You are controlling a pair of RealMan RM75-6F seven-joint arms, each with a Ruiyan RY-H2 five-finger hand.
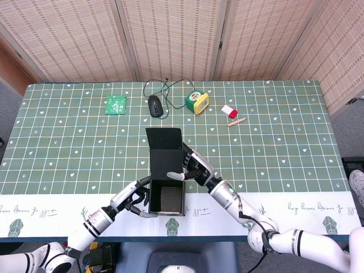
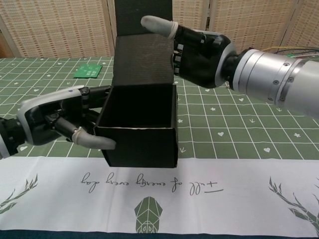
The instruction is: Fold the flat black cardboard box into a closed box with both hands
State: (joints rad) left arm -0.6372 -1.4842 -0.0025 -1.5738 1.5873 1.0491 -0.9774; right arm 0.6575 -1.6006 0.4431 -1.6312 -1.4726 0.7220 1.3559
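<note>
The black cardboard box (image 1: 167, 196) stands open-topped near the table's front edge, its lid flap (image 1: 164, 140) rising behind it. In the chest view the box (image 2: 142, 127) fills the centre and the lid flap (image 2: 143, 52) stands upright. My left hand (image 2: 57, 119) grips the box's left wall, with the thumb along the lower front edge; this hand (image 1: 135, 201) also shows in the head view. My right hand (image 2: 199, 50) is open at the lid's right edge, thumb laid across its front face and fingers behind it. That right hand (image 1: 194, 166) sits right of the lid.
At the back of the table lie a green card (image 1: 116, 104), a black mouse (image 1: 154, 106) with its cable, a yellow-green cube (image 1: 197, 102), a red-and-white eraser (image 1: 228, 110) and a wooden peg (image 1: 236, 121). A white cloth strip (image 2: 224, 189) runs along the front edge.
</note>
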